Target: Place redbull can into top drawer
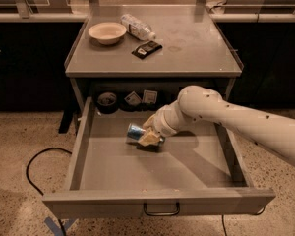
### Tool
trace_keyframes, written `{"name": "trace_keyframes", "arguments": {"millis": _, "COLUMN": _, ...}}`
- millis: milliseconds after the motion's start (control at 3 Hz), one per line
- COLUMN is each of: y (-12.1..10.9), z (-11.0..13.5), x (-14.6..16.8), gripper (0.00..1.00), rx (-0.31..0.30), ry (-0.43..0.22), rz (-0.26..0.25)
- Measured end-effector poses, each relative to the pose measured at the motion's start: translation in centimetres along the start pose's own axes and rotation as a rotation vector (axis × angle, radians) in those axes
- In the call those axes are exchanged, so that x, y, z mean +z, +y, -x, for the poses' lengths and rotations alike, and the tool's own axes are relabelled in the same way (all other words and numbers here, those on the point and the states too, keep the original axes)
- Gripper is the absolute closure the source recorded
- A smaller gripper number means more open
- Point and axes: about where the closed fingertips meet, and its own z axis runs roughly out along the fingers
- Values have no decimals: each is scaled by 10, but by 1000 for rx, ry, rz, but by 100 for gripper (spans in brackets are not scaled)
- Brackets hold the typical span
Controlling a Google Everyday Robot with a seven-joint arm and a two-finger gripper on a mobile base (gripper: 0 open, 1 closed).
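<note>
The top drawer [113, 171] is pulled wide open, a grey metal tray with a dark loop handle [161, 209] on its front panel. My gripper [148, 134] is inside the drawer, left of centre and low over its floor. It is shut on the redbull can [136, 132], a small blue and silver can held on its side with its end pointing left. My white arm [226, 119] reaches in from the right.
On the tabletop [196, 48] stand a cream bowl [107, 32], a clear plastic water bottle [136, 27] lying down and a dark packet [146, 49]. At the drawer's back are a dark round item [107, 100] and two small packets [141, 98]. A black cable [34, 166] lies on the floor at left.
</note>
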Motion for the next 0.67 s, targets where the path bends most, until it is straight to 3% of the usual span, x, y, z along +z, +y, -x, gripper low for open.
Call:
{"name": "trace_keyframes", "arguments": {"millis": 333, "y": 0, "z": 0, "x": 0, "gripper": 100, "rx": 0, "ry": 1, "rz": 0}}
{"name": "trace_keyframes", "arguments": {"millis": 667, "y": 3, "z": -21, "x": 24, "gripper": 100, "rx": 29, "ry": 45, "rz": 26}}
